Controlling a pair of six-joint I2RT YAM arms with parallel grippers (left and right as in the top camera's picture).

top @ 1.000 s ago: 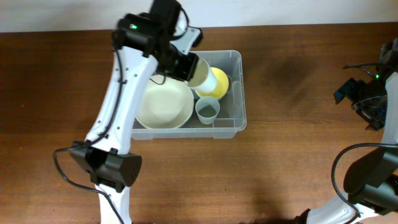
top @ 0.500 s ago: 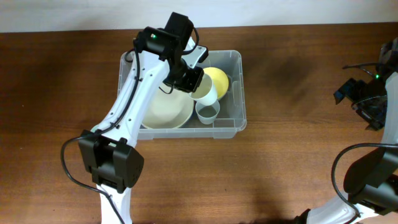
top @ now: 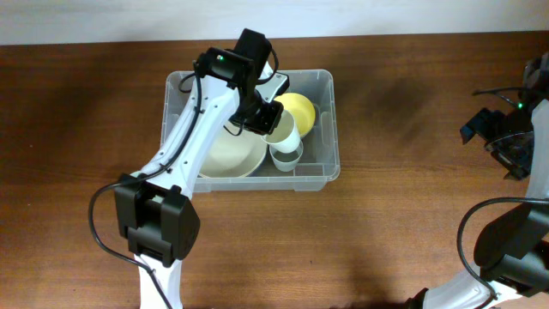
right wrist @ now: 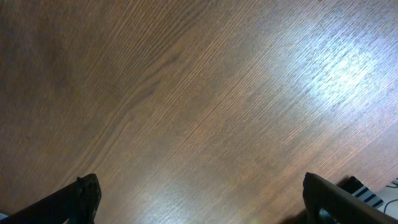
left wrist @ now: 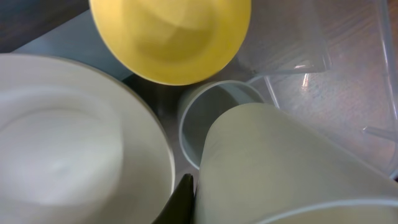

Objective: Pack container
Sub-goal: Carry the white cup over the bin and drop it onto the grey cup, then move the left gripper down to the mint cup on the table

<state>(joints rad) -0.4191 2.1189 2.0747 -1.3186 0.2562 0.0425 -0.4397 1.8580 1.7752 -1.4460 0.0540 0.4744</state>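
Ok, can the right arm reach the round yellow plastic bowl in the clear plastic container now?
Probably not. The right gripper is open over the wooden table far to the right, and the left gripper, holding a pale cream plastic cup, crowds the round yellow plastic bowl inside the clear plastic container.

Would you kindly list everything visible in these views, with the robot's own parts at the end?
container: 1, clear plastic, on the table left of centre
large bowl: 1, cream-white, left part of the container
yellow bowl: 1, yellow, far right corner of the container
small cup: 1, pale translucent grey, near right of the container
cream cup: 1, cream, above the small cup
table: 1, brown wood
left gripper: 1, black, holding the cream cup
right gripper: 1, black, open, empty, over bare table
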